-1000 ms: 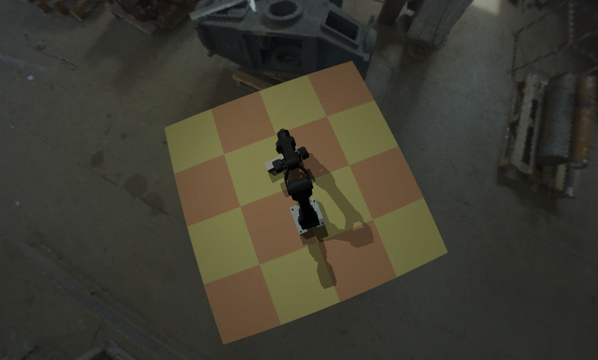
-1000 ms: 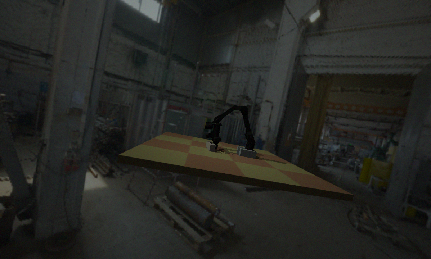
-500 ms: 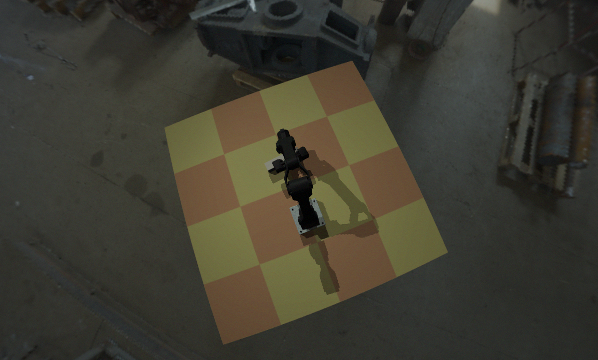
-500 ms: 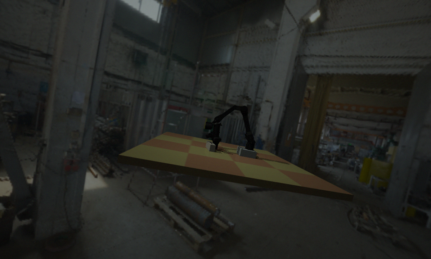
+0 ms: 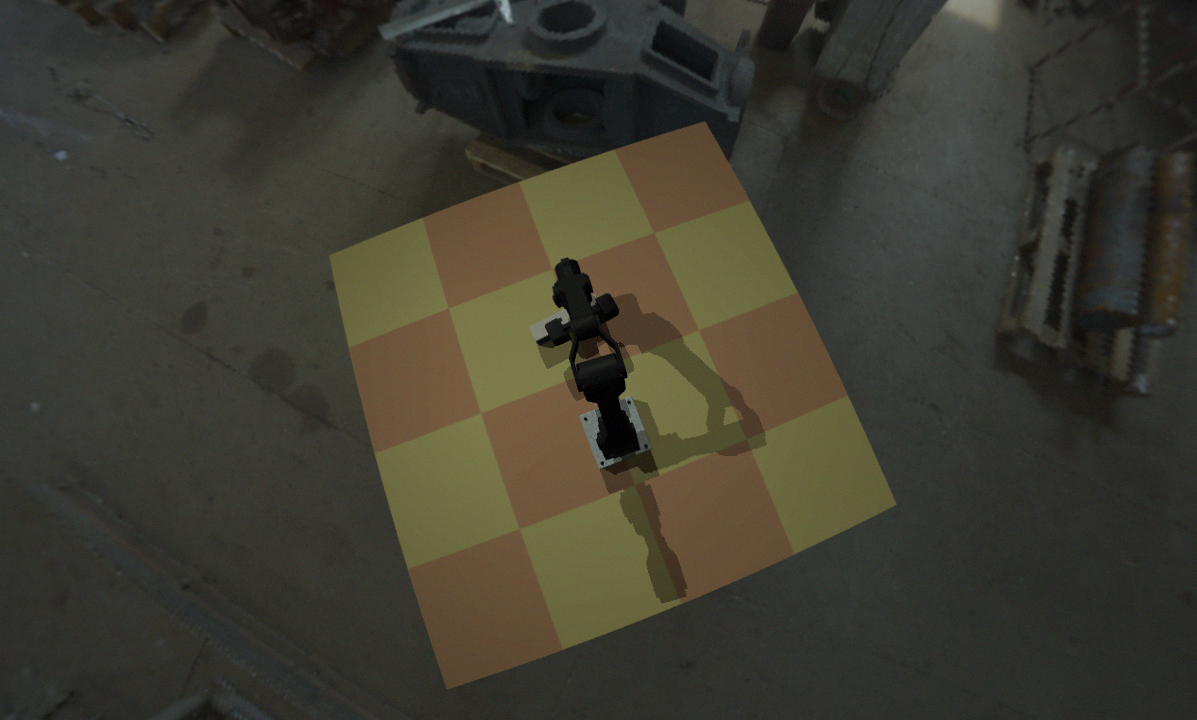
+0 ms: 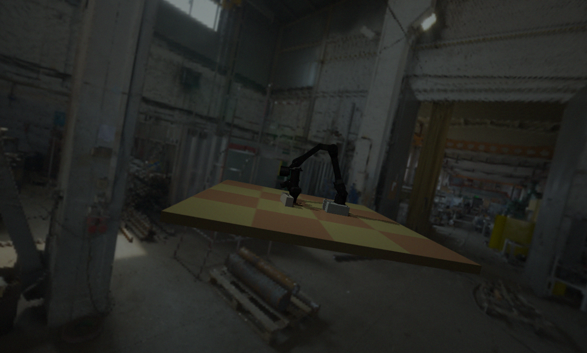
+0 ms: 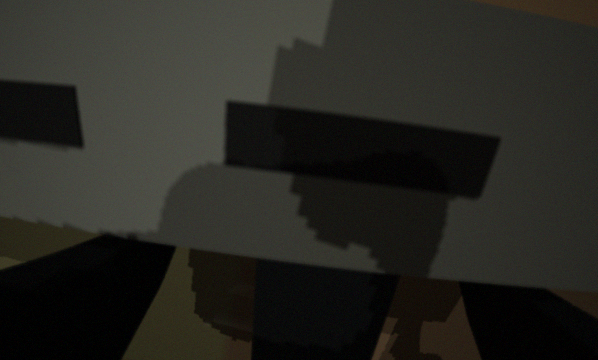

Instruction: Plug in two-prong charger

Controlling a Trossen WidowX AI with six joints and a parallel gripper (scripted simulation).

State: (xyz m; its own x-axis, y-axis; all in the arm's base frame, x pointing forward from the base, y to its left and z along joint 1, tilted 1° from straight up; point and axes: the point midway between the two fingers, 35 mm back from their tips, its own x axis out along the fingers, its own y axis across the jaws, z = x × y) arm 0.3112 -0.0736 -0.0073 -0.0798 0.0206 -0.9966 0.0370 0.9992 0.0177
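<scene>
The pale grey power strip (image 5: 544,329) (image 6: 337,209) (image 7: 144,115) crosses the wrist view, with two dark rectangular patches on its face. The right patch lies partly in shadow. My gripper (image 6: 340,203) (image 7: 321,246) is open, low at the strip. Its black fingers show at the lower left and lower right in the wrist view. A dark blue-black block, apparently the charger (image 7: 316,310), lies between the fingers with a gap on either side. Its upper end and the fingertips stop at the strip's lower edge in the wrist view. Its prongs are hidden, so I cannot tell how they sit.
The arm's base plate (image 5: 589,431) stands on the checkered table (image 5: 459,626) (image 6: 225,223). It shows as a small pale block (image 6: 286,200) at the arm's foot in the exterior view. The arm hides much of the strip from above. Large machine parts stand beyond the table.
</scene>
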